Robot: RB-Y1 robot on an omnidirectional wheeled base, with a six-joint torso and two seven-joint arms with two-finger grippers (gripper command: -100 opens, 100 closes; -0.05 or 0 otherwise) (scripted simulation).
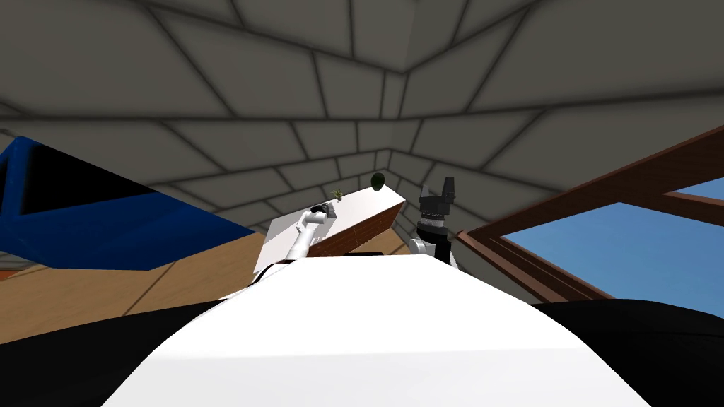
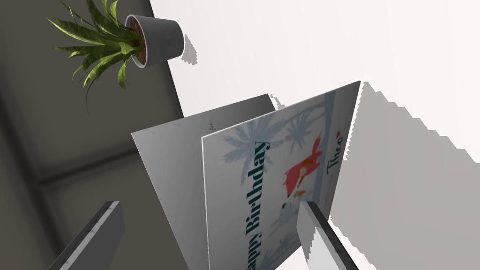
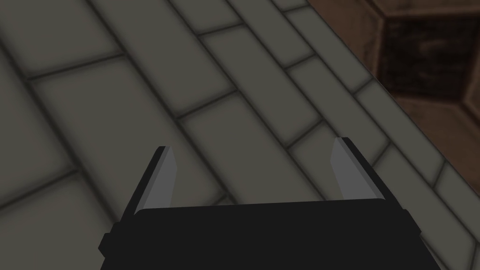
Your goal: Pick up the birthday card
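Standing released, fingers (image 2: 96, 232) of the left gripper (image 2: 208, 206) framed the folded birthday card (image 2: 272, 178), upright on the white bench (image 2: 281, 42) near a potted plant (image 2: 154, 40). Closing should pinch both leaves together squarely. The right gripper (image 3: 253, 146) hung open-fingered, idle.

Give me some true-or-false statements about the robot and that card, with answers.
1. The birthday card stands folded on the white table. True.
2. The left gripper is shut on the card. False: its fingers stand wide apart, not pressing it.
3. The potted plant lies on top of the card. False: it stands apart from it, at the table's edge.
4. The right gripper is open. True.
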